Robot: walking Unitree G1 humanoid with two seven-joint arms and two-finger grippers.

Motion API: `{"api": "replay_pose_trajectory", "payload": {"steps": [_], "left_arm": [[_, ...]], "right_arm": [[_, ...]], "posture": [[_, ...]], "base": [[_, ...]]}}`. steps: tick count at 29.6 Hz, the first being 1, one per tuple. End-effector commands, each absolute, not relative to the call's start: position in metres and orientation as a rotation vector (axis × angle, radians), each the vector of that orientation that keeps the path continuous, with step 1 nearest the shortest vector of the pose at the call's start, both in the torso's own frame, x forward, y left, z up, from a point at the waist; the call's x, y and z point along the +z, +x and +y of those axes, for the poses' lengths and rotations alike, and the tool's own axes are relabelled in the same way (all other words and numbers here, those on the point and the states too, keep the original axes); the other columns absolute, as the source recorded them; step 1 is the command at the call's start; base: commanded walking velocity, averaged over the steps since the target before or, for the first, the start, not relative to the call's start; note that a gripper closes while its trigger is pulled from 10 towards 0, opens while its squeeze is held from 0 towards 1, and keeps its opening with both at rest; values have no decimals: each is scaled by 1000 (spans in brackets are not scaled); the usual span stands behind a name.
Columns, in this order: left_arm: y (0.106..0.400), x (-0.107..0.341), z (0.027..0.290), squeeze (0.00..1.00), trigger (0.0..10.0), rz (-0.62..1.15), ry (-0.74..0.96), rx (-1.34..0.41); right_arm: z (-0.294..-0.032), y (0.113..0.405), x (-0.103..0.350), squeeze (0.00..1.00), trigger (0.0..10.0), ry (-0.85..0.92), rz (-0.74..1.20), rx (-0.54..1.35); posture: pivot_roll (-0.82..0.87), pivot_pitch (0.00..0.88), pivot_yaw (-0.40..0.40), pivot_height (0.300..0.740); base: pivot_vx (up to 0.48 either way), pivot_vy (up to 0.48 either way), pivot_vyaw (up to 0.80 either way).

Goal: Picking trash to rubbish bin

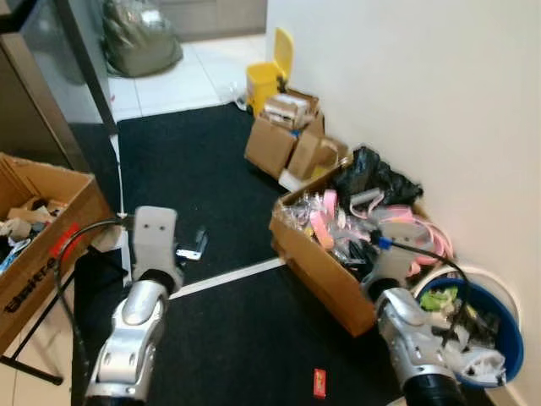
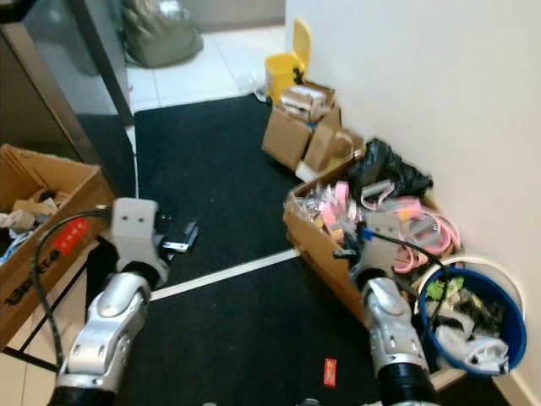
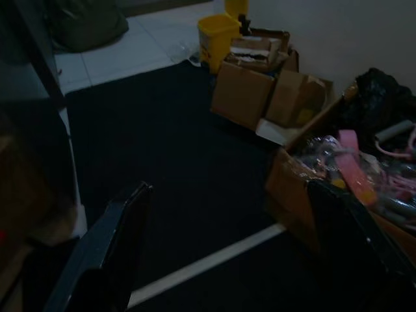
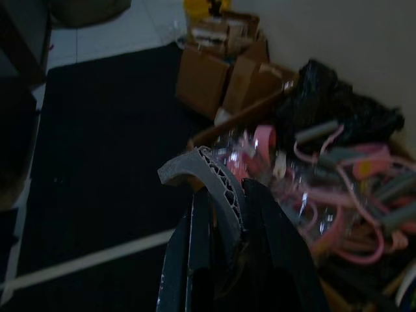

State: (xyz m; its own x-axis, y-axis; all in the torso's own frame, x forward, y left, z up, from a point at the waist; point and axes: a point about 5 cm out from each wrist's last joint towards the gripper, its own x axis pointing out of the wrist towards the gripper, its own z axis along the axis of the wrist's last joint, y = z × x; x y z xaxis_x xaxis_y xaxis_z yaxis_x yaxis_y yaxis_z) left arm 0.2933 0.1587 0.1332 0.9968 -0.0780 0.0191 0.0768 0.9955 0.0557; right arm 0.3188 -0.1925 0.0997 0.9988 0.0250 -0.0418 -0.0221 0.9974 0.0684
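A blue rubbish bin [image 1: 505, 337] with a white liner stands against the wall at my right, with several scraps in it. My right arm [image 1: 404, 331] reaches just left of the bin, over a cardboard box [image 1: 321, 269] of pink and clear plastic clutter. In the right wrist view my right gripper [image 4: 224, 192] is shut on a grey ribbed curved piece [image 4: 209, 174]. A small red wrapper [image 1: 319, 382] lies on the black mat near my feet. My left gripper [image 3: 231, 188] hangs open over the mat with nothing between its fingers.
Brown boxes [image 1: 283, 144] and a yellow lidded bin [image 1: 267, 79] line the wall further ahead. A black bag [image 1: 376, 175] sits in the back of the clutter box. A big open carton [image 1: 38, 241] stands at my left. White tape [image 1: 228, 277] crosses the mat; a stuffed sack [image 1: 139, 38] lies on the tiles.
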Motion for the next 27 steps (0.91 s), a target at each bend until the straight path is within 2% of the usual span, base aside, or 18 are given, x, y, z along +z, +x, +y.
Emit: {"api": "replay_pose_trajectory", "payload": {"steps": [1, 11, 27], "left_arm": [[291, 130, 164, 0, 10000, -3, 61, -64], [291, 131, 164, 0, 10000, -7, 64, -64], [291, 131, 166, 0, 10000, -10, 69, -63]], "right_arm": [[-190, 315, 91, 0, 10000, 71, 72, 25], [-184, 318, 96, 0, 10000, 32, 49, 69], [-177, 324, 101, 0, 10000, 22, 28, 109]], "posture": [[46, 142, -18, 740], [49, 135, -20, 740], [53, 111, -26, 740]], "base": [[352, 0, 0], [352, 0, 43], [353, 0, 800]]}}
